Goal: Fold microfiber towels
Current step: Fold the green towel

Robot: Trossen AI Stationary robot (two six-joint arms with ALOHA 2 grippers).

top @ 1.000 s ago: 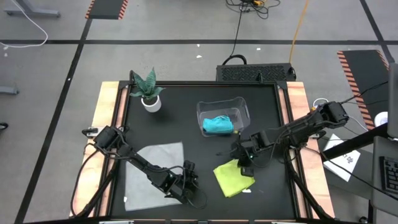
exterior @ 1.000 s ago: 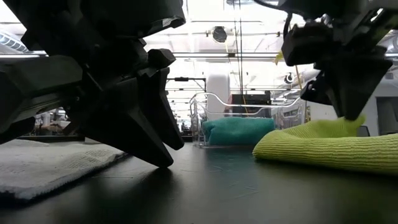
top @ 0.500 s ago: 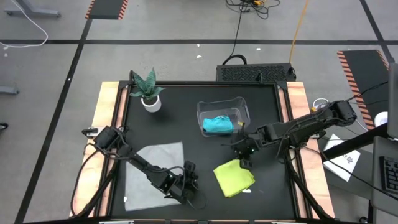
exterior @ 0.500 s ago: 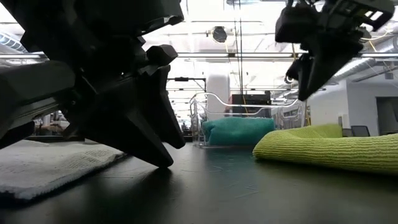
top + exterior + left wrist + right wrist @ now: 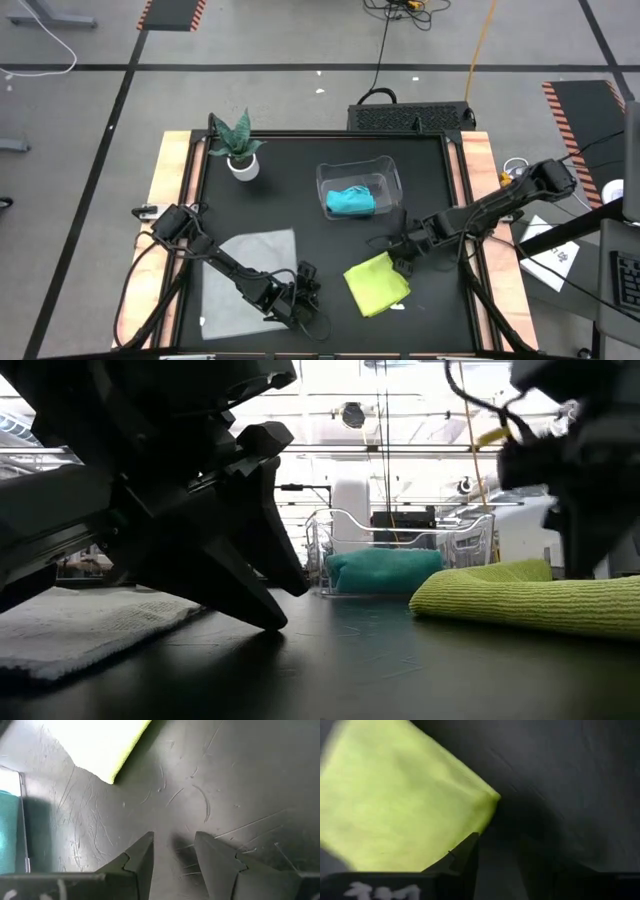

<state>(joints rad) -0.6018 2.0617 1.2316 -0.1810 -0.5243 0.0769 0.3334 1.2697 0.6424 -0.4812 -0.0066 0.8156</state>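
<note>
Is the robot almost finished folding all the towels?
Not yet. The yellow-green towel looks folded, and the right gripper hovers at its corner with jaws apart, holding nothing. The grey towel lies flat beside the left gripper, and the teal towel sits bunched in the clear bin.

left tool (image 5: 172,851) parted, right tool (image 5: 497,852) parted

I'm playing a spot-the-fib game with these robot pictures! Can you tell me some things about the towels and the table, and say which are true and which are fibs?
1. The teal towel lies in the clear bin. True.
2. The yellow-green towel hangs from the right gripper. False: it lies on the table; the gripper is at its edge, holding nothing.
3. The grey towel lies flat by the left arm. True.
4. The potted plant stands inside the bin. False: it stands near the table's far left corner.
</note>
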